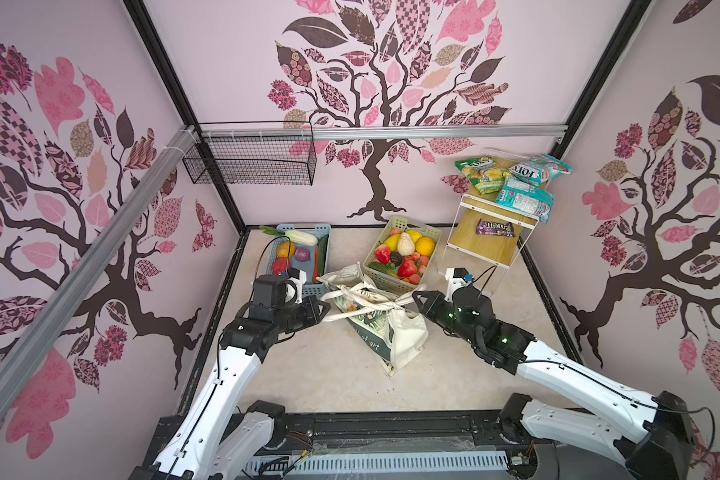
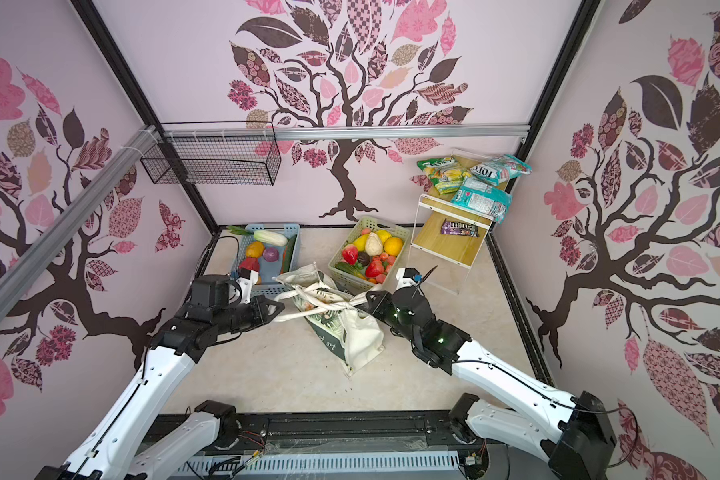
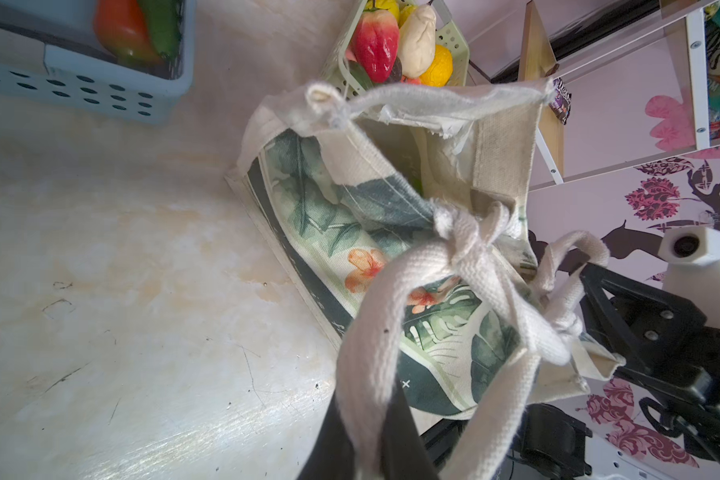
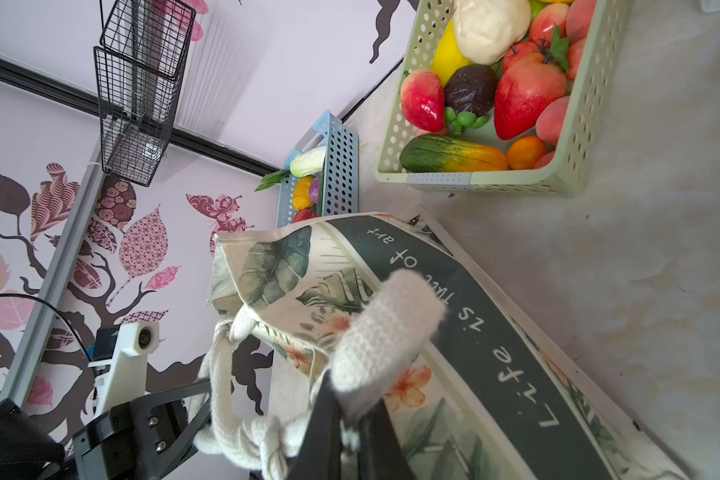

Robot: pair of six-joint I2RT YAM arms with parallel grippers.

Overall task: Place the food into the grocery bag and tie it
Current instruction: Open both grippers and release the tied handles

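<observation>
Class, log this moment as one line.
left hand: shut on one handle | right hand: shut on other handle | knot: between hands | bag: on table

Pink tree-print walls [image 1: 233,75], mottled beige floor [image 1: 329,374]

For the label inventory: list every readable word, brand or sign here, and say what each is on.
"Life is full of art": dark green panel of the grocery bag.
"FOX'S": rear teal candy bag, upside down in both top views.
"m&m's": dark packet.
Too small or blurred: print on the green candy bag and the front teal bag.
</observation>
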